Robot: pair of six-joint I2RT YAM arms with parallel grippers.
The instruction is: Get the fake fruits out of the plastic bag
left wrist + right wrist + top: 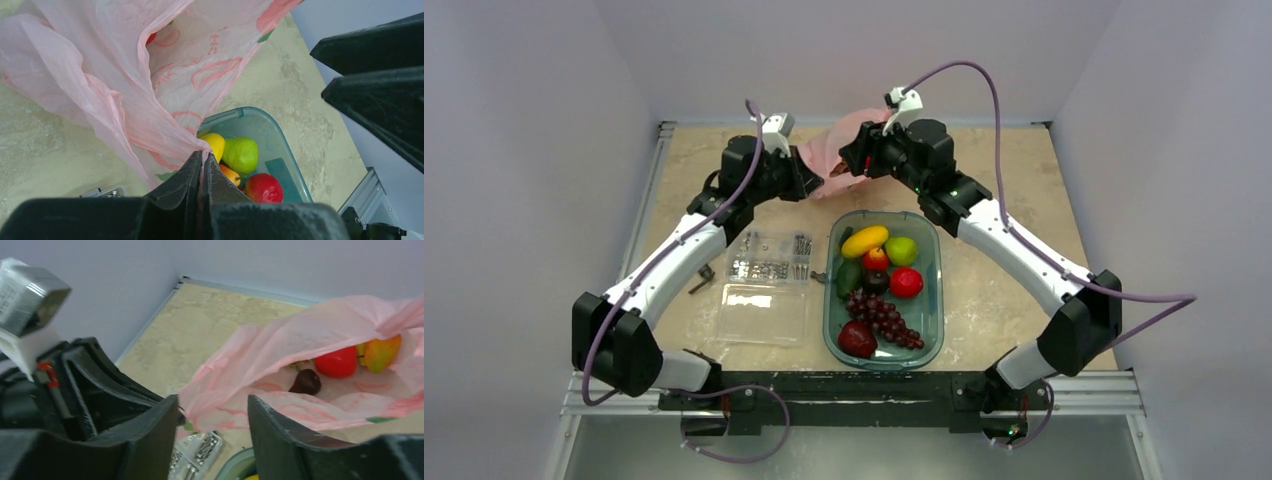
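The pink plastic bag (829,142) lies crumpled at the back of the table, its mouth facing the arms. My left gripper (204,157) is shut on a fold of the bag's rim (150,100); seen from above, it (816,187) sits at the bag's near left corner. My right gripper (212,412) stands open at the bag's mouth (300,335), the rim beyond its fingertips, and from above it (849,160) is just right of the left one. Inside the bag lie a red apple (336,362), an orange-red mango (382,352) and a dark plum (306,382).
A green tray (936,270) in front of the bag holds a yellow fruit (865,240), a green apple (901,250), red fruits and dark purple grapes (886,320). A clear box of screws (769,255) and a clear lid (764,312) lie left of it. Walls enclose three sides.
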